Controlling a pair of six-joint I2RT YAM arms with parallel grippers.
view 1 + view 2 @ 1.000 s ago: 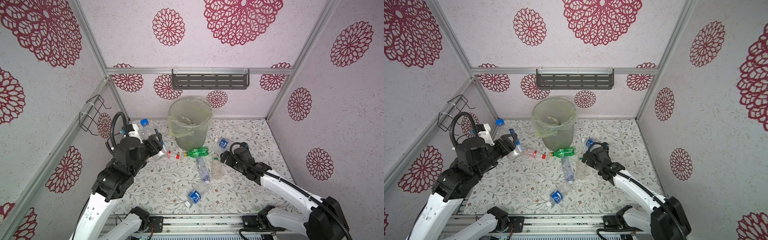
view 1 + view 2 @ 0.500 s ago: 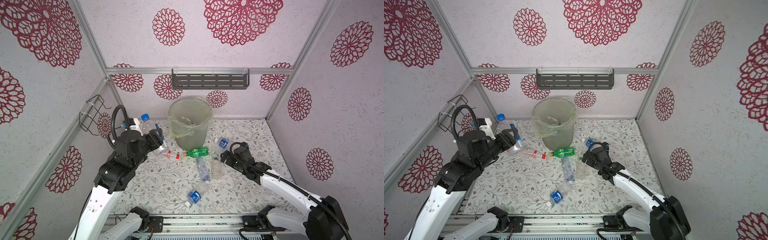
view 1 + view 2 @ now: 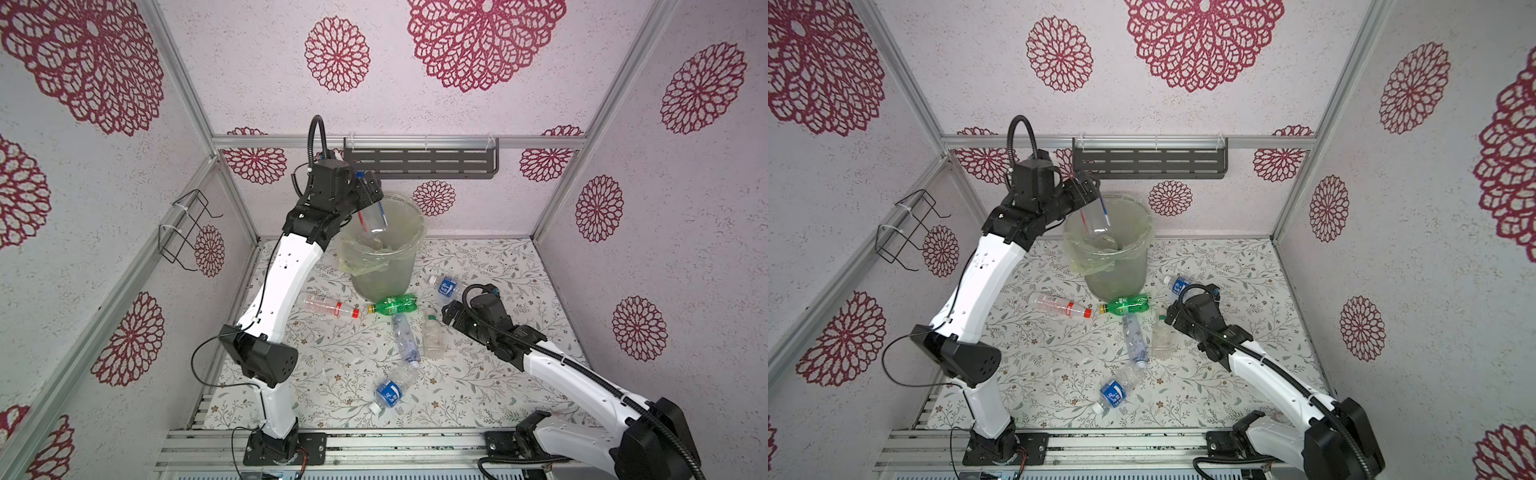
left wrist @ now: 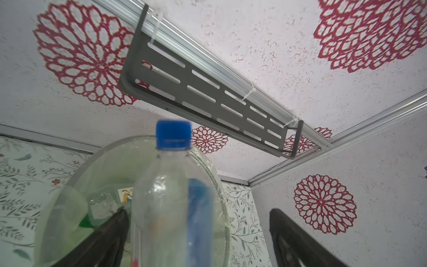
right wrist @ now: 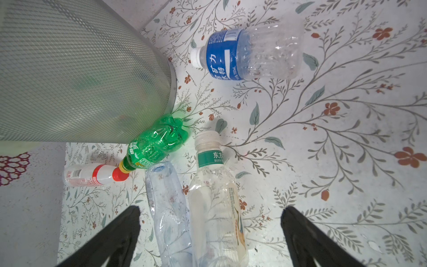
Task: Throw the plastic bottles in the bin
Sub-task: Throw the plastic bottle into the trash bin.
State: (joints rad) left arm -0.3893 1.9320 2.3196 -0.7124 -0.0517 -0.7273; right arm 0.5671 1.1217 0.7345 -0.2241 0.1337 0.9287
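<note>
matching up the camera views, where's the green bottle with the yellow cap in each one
In a top view: the green bottle lies on its side near the middle, at the foot of the bin.
In a top view: same spot, cap toward the red-capped bottle.
Left wrist: not in it.
Right wrist: lying by the bin's mesh wall.
Shared landmark: the bin, seen in every view.

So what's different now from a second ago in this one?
The left claw carried the blue-capped bottle across from high beside the bin to over its mouth, then opened. The bottle is now base down at the opening, with one finger well clear of it. The right claw stayed open where it was, and the six loose bottles lie unmoved.
</note>
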